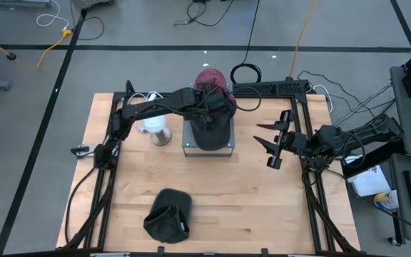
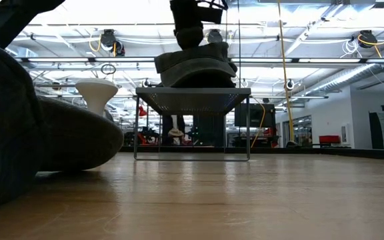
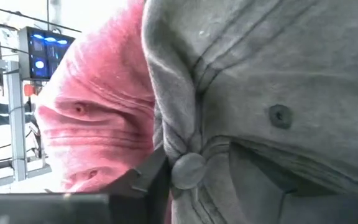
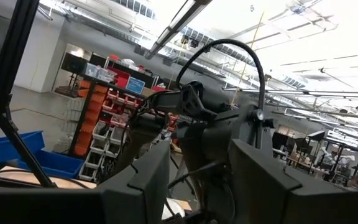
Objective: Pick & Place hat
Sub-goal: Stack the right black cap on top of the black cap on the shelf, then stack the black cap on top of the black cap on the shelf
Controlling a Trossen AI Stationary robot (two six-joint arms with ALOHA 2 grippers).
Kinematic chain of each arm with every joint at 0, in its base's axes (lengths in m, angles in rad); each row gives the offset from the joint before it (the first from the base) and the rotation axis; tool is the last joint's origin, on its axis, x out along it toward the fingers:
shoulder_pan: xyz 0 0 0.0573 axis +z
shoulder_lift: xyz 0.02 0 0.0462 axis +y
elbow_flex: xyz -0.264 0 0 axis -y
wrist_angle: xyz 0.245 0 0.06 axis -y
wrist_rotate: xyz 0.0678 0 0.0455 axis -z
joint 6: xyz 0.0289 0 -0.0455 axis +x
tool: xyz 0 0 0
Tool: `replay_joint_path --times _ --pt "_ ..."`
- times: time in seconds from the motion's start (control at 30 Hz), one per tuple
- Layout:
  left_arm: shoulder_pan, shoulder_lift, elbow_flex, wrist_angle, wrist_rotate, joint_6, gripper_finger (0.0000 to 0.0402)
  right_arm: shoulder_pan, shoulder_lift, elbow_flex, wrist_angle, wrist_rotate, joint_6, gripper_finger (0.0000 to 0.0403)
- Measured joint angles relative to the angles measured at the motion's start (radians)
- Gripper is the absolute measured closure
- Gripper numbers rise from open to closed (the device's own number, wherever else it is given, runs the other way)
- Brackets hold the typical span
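While the left end effector [image 1: 216, 114] sits over the grey cap [image 1: 211, 132] on the metal stand [image 1: 188, 146], grip unclear | dark hat [image 1: 168, 214] left on table [image 1: 262, 207] | right end effector [image 1: 273, 143] open, idle

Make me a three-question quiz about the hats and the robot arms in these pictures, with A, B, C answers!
1. Where is the left gripper?
A. over the grey stand
B. by the table's front edge
C. off the table

2. What colour is the hat behind the stand?
A. yellow
B. red
C. white

3. How are the right gripper's fingers?
A. shut on a hat
B. shut on a cup
C. open, holding nothing

Answers: 1 A, it hangs over the dark hat on the grey stand. 2 B, the red hat peeks out behind it. 3 C, the right gripper waits at the table's right side, fingers apart.
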Motion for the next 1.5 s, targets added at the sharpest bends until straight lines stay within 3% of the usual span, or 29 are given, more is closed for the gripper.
replay_joint_path --times 0.27,0.5,0.83,1.0,1.27,1.5 --pt "-0.027 -0.056 0.003 0.022 -0.033 -0.005 0.0174 0.0 0.0 0.0 -0.012 0.001 0.005 0.0243" --pt "-0.052 -0.118 0.004 0.031 -0.058 -0.069 0.0154 0.0 0.0 0.0 -0.023 0.002 0.043 0.0243" --pt "-0.111 -0.217 0.004 -0.029 -0.039 -0.429 0.0158 0.0 0.0 0.0 -0.052 0.006 0.172 0.0243" --pt "-0.138 -0.27 0.004 -0.096 0.103 -0.703 0.0152 0.0 0.0 0.0 -0.061 0.006 0.191 0.0243" --pt "-0.187 -0.318 0.004 -0.265 0.445 -1.103 0.0149 0.0 0.0 0.0 -0.074 -0.001 0.192 0.0243" --pt "-0.292 -0.336 0.003 -0.291 0.554 -1.337 0.0148 0.0 0.0 0.0 -0.073 -0.033 0.193 0.0243"
